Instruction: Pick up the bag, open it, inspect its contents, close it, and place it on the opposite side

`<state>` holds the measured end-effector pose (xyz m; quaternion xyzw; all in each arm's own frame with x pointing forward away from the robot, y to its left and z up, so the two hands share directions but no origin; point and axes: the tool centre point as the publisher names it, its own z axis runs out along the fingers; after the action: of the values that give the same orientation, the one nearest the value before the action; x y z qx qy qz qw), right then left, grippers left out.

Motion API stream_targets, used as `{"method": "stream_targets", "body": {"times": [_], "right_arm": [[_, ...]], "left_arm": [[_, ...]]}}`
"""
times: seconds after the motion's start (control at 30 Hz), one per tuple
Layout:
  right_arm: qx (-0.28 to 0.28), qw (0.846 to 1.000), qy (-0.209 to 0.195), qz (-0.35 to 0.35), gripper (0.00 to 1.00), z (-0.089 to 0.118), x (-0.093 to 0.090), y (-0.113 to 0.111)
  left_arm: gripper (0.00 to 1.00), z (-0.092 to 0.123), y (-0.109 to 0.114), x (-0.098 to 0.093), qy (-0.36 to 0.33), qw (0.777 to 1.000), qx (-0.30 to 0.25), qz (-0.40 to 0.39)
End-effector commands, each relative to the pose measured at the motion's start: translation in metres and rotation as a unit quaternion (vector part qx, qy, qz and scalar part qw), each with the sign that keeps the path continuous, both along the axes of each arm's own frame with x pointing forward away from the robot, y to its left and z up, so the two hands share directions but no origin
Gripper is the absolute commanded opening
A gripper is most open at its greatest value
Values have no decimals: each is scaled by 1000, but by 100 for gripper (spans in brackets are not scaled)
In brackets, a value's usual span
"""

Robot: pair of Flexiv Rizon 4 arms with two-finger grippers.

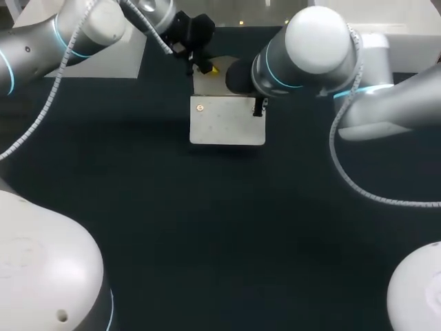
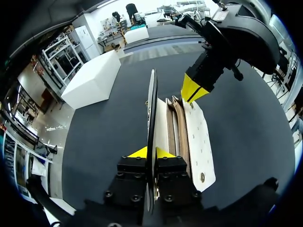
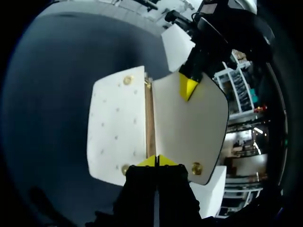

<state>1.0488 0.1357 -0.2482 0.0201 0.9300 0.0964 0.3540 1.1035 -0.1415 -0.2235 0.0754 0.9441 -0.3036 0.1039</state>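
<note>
dark table (image 1: pixel 207 227): carries everything, with the white bag (image 1: pixel 227 124) toward its far middle, between the two arms.

left arm (image 1: pixel 83 27): comes in from the far left corner and bends down over the bag's far edge.

right arm (image 1: pixel 317 48): reaches in from the right to the bag's right corner and hides its own fingers from above.

bag itself: spread open like a book, with one dotted panel folded down and the flap (image 2: pixel 151 109) stood up on edge, apparently so the mouth gapes for a look inside.

left gripper (image 2: pixel 150 152): pinched narrow on the flap's rim, touching it from both sides, most likely to hold it clear of the opening.

right gripper (image 3: pixel 156 161): drawn nearly together and seemingly nipping the bag's mouth edge at the opposite end, probably to anchor the body against the pull on the flap.

brown lining (image 3: pixel 149 123): laid bare between the panels; impossible to make out any contents.

brass snap (image 3: pixel 127 80): undone, at a corner of the dotted panel.

judged stage: opened and under inspection, with closing and setting down on the other side not yet done.
</note>
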Motion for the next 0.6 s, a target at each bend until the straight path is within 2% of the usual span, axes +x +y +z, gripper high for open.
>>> {"method": "stream_targets", "body": {"times": [0.03,0.23,0.6], "right_arm": [[3,1000,-2,6,0,-11,14,1],[-3,1000,-2,7,0,-13,22,-2],[-29,999,6,14,0,-23,25,0]], "left_arm": [[0,7,2,-4,1,1000,6,0],[0,8,1,-8,2,1000,12,-3],[0,10,1,-8,18,1000,1,3]]}}
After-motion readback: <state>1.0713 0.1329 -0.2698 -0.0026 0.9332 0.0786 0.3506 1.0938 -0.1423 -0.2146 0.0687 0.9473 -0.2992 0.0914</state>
